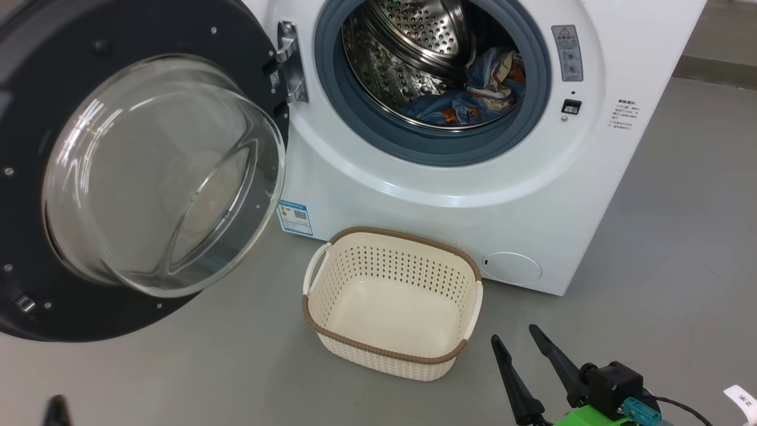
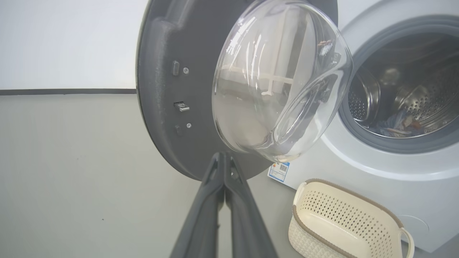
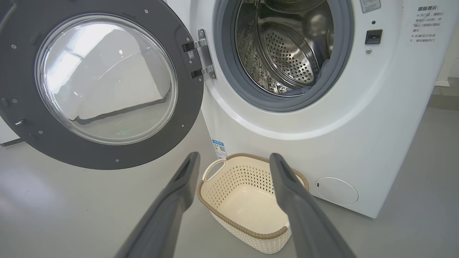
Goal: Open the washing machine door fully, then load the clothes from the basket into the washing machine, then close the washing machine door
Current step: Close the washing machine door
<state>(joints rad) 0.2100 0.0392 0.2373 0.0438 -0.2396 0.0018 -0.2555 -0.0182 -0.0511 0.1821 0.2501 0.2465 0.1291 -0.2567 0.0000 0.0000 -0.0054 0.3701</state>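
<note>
the washing machine door [image 1: 23,248] stands wide open, left of the washing machine [image 1: 473,201]. the clothes [image 1: 479,89] lie inside the drum [image 1: 414,35]. the basket [image 1: 384,355] sits empty on the floor [image 1: 650,266], just in front of the machine. the left hand [image 2: 225,157] is pressed together on nothing, its tips near the door's lower rim; whether they touch it cannot be told. the right hand [image 1: 513,334] is spread and empty, to the right of the basket.

basket [image 1: 384,362] on floor [image 1: 177,373], just in front of washing machine [image 1: 473,195], below its opening. washing machine door [image 1: 159,177] hangs open left of it. clothes [image 1: 473,100] inside drum [image 1: 414,29].
</note>
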